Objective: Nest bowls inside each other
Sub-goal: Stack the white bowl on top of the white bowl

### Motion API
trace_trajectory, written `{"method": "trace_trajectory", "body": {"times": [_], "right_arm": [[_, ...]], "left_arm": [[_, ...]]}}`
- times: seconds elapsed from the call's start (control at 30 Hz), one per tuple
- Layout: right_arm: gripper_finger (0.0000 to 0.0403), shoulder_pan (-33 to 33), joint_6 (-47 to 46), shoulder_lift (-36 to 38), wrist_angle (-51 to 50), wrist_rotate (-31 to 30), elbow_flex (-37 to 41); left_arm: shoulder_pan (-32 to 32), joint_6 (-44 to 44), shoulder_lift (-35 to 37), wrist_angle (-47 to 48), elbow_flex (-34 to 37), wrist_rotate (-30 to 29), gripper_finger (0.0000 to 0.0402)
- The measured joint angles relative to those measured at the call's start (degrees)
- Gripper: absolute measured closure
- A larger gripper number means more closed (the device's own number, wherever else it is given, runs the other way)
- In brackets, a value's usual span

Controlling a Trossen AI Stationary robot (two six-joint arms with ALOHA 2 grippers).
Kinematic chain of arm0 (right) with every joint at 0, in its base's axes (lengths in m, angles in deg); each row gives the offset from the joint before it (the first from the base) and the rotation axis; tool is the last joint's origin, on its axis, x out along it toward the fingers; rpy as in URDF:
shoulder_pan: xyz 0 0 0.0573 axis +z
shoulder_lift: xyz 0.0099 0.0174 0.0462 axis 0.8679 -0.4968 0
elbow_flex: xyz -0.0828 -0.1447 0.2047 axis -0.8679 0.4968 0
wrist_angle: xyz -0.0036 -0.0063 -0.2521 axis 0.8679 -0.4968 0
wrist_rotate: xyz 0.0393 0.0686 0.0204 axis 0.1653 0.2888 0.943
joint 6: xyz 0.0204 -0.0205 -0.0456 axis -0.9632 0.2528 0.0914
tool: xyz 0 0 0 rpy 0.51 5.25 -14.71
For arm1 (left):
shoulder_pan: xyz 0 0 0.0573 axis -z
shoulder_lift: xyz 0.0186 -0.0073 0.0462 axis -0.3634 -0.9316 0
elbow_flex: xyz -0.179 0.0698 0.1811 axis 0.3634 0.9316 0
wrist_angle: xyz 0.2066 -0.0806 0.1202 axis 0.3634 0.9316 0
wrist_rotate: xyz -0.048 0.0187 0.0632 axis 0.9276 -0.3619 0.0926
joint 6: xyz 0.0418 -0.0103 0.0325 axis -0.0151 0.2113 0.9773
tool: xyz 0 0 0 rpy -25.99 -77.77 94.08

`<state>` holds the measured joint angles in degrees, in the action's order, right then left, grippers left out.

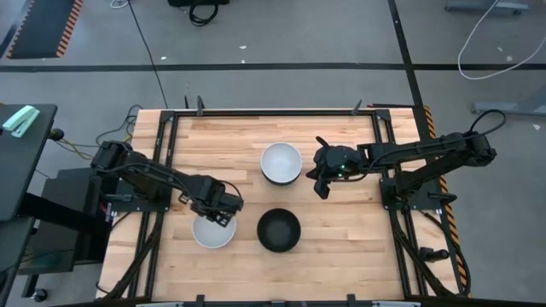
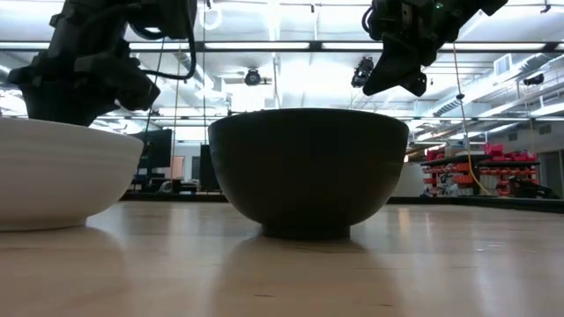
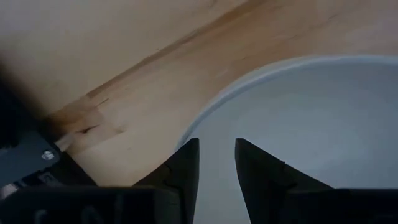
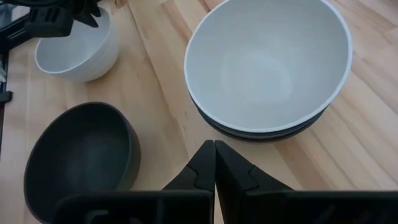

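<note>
Bowls, smooth, stiff and likely slippery, best pinched at the rim: a white bowl (image 1: 213, 232) near-left under the left gripper (image 1: 220, 217), its fingers slightly parted over the rim; a black bowl (image 1: 279, 230) beside it; a white-topped stack (image 1: 281, 163) farther off, by the closed right gripper (image 1: 322, 189).

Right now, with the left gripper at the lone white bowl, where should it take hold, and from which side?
Grip the rim. The lone white bowl sits upright and open, so its thin wall is the only part two fingers can straddle. Come straight down from above on the rim nearest the left gripper, whose fingers, slightly apart, already hang over that edge: one finger inside, one outside, then close.
</note>
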<state>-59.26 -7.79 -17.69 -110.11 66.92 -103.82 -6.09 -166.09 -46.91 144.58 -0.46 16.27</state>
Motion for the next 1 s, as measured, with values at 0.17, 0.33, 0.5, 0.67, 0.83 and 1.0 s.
{"method": "trace_trajectory", "body": {"times": [0.17,0.33,0.5,0.67,0.83,1.0], "right_arm": [[0.0392,0.0,-0.3,0.0,0.0,0.0,0.0],[0.0392,0.0,-0.3,0.0,0.0,0.0,0.0],[0.0392,0.0,-0.3,0.0,0.0,0.0,0.0],[0.0392,0.0,-0.4,0.0,0.0,0.0,0.0],[0.0392,0.8,-1.5,0.0,0.0,0.0,0.0],[0.0392,2.9,-1.5,0.0,0.1,0.0,0.0]], "left_arm": [[0.0,-0.6,0.0,-0.1,-1.1,-0.2,0.0292],[0.0,-0.5,0.0,2.5,-3.2,-1.4,0.0294],[-0.3,0.9,0.0,10.5,-6.0,-3.9,0.0294],[-2.1,4.2,1.8,11.1,-5.7,-4.4,0.0294],[-3.7,7.2,3.4,9.5,-5.7,-4.2,0.0297],[-5.3,9.7,3.7,9.6,-5.7,-4.1,0.0297]]}}
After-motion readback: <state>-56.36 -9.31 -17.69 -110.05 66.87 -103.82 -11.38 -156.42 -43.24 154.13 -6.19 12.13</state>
